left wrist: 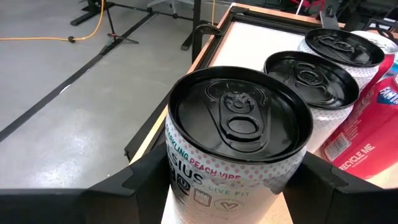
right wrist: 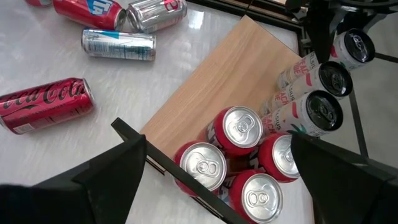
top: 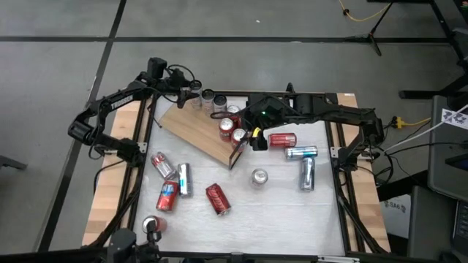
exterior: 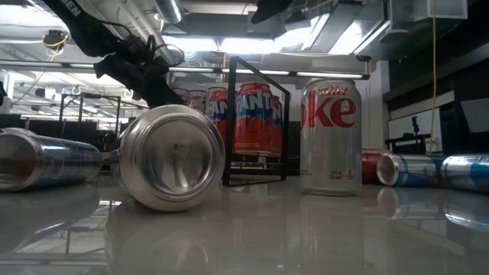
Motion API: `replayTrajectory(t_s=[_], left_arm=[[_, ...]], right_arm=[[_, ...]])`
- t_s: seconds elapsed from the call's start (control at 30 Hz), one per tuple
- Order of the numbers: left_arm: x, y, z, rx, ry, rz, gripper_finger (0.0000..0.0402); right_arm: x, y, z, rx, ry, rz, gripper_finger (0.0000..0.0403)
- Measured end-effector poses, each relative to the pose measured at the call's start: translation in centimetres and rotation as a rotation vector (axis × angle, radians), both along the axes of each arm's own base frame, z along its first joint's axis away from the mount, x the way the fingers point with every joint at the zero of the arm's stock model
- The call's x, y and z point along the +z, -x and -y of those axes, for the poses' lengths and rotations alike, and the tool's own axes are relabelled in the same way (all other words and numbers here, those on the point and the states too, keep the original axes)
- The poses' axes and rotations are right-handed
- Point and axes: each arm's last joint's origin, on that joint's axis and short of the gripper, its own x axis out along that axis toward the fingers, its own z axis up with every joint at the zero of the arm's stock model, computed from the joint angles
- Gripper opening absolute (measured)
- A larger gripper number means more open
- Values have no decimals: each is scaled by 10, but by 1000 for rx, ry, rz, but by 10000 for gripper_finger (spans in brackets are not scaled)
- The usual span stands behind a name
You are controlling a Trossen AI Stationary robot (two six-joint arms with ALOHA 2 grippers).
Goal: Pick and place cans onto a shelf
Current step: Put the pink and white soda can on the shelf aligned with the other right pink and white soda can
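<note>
Left tool [left wrist: 233,186] is clamped around a white pink-dotted can [left wrist: 233,149] with a black top, one dark finger on each side of it, up in the upper left of the high view near the far corner of the shelf [top: 194,128]. Two more black-topped cans [left wrist: 308,78] stand in a row right beside it.

Right tool [right wrist: 217,180] hangs with its fingers spread wide and nothing between them, just over the black-framed end of the shelf, centre of the high view. Below it, four red cans [right wrist: 239,127] stand upright, packed together on the wooden board against the frame.

Out on the white table [top: 278,208], cans lie on their sides: a red one [top: 217,199] at lower centre, a red one [top: 282,139] and blue-and-silver ones [top: 301,153] at right. One silver can [exterior: 330,136] stands upright.
</note>
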Motion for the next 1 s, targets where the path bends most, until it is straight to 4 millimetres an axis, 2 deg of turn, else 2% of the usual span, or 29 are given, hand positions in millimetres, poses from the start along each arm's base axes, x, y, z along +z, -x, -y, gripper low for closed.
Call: replayTrajectory(t_s=[1.0], left_arm=[[-5, -5, 6, 2, -5, -76, 236]], right_arm=[[0, 0, -1, 2, 0, 0, 390]])
